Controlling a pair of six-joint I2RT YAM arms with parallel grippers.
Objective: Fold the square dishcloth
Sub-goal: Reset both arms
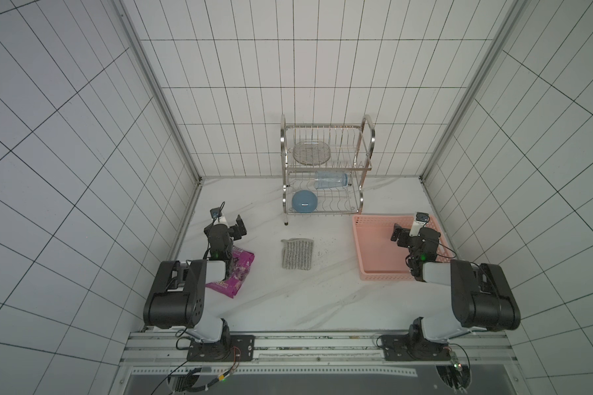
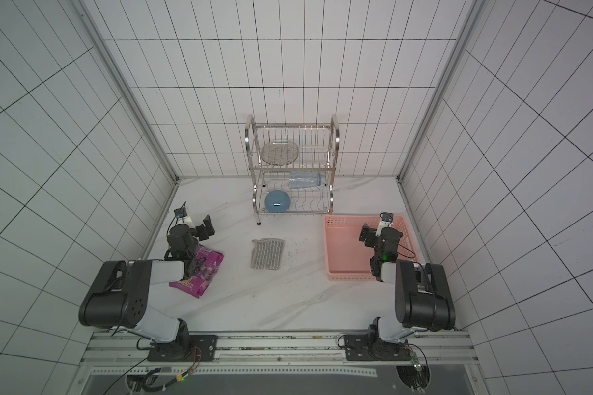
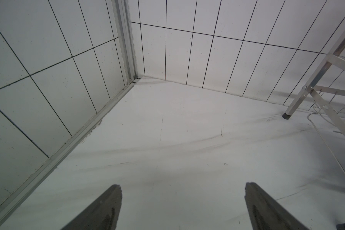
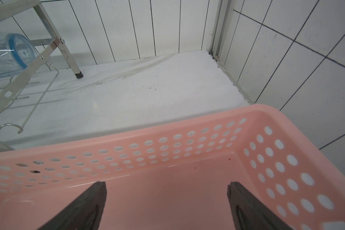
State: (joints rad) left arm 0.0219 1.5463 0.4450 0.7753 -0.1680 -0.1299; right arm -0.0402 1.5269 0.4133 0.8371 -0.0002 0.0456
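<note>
The square dishcloth (image 1: 297, 253) (image 2: 267, 253), grey with thin white stripes, lies flat on the white tabletop in the middle, in both top views. Neither wrist view shows it. My left gripper (image 1: 239, 227) (image 2: 207, 226) hovers well to the cloth's left, above the bare table near the left wall. In the left wrist view it (image 3: 182, 186) is open with nothing between its fingers. My right gripper (image 1: 397, 234) (image 2: 365, 235) hangs over the inside of the pink basket (image 1: 356, 246), right of the cloth. It (image 4: 167, 184) is open and empty too.
A magenta snack bag (image 1: 235, 273) (image 2: 202, 270) lies partly under my left arm. A metal dish rack (image 1: 326, 167) (image 2: 293, 167) stands at the back with a plate (image 1: 311, 152), a clear bottle (image 1: 331, 180) and a blue bowl (image 1: 304, 201). The basket's holed wall (image 4: 167, 147) faces the right wrist camera.
</note>
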